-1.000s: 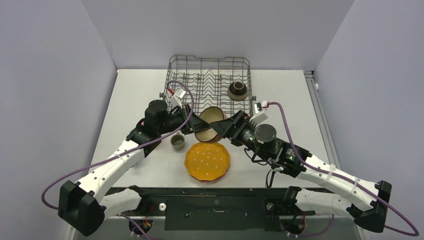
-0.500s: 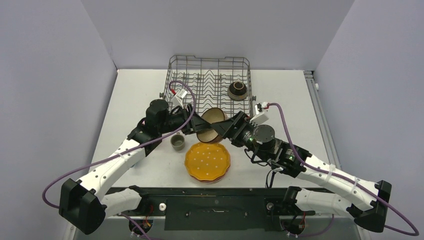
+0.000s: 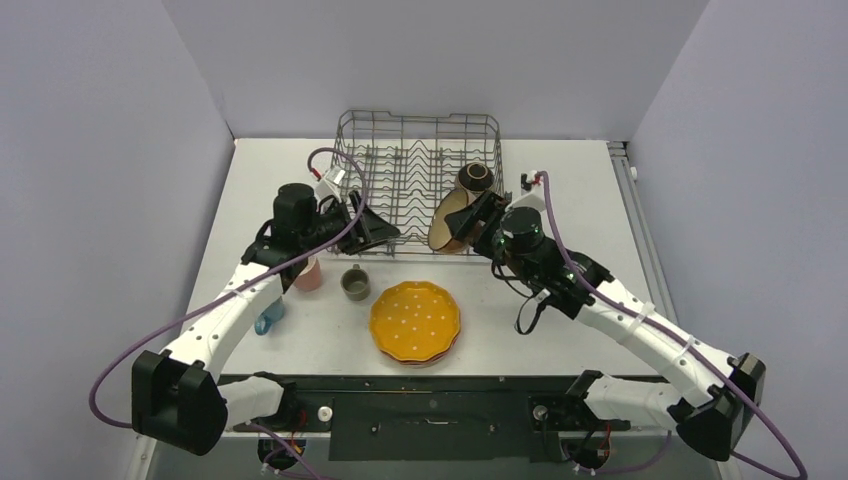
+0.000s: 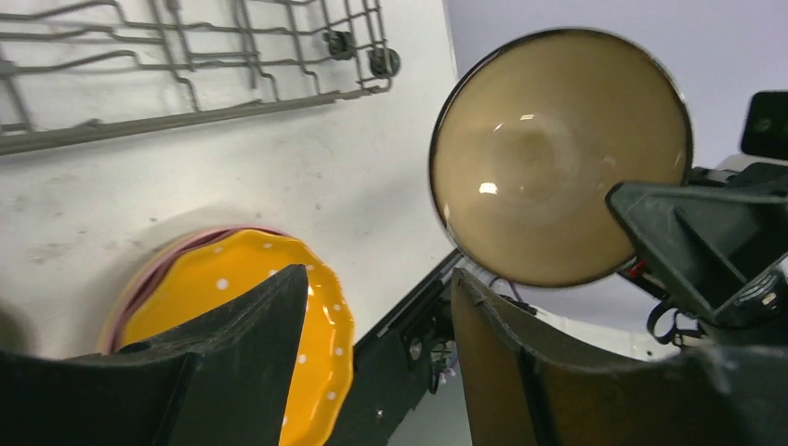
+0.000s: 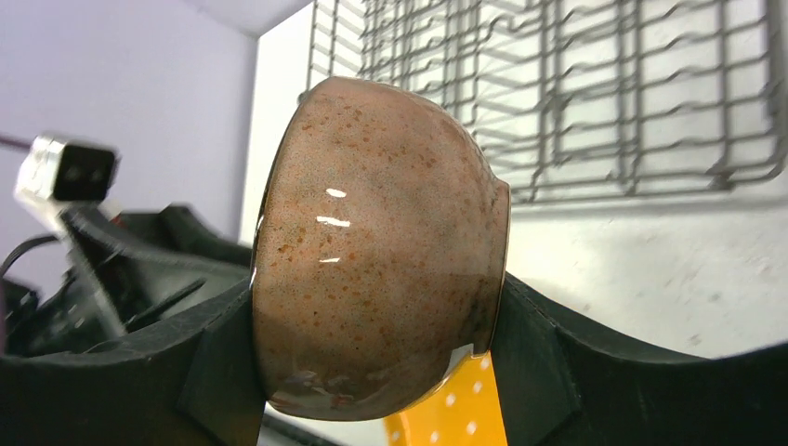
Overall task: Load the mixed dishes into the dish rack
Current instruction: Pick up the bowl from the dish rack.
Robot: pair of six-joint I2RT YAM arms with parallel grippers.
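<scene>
My right gripper (image 3: 464,222) is shut on a speckled terracotta bowl (image 3: 448,222) (image 5: 381,251), tipped on its side at the front right of the grey wire dish rack (image 3: 418,165). In the right wrist view its fingers (image 5: 534,334) clamp the bowl's rim and base. My left gripper (image 3: 382,232) (image 4: 376,321) stands open and empty left of the bowl (image 4: 558,153). A dark brown bowl (image 3: 474,178) sits in the rack. The orange-yellow dotted plate (image 3: 415,322) (image 4: 237,288) lies on pink plates (image 4: 153,271) near the front.
A grey-green cup (image 3: 355,284), a pink cup (image 3: 309,275) and a blue mug (image 3: 268,318) stand on the white table (image 3: 260,190) under and beside my left arm. The rack's front rail (image 4: 186,111) runs past the left gripper.
My left gripper opened, let go of the terracotta bowl and drew back to the left. The right gripper carried the bowl right and away, up to the rack's front right.
</scene>
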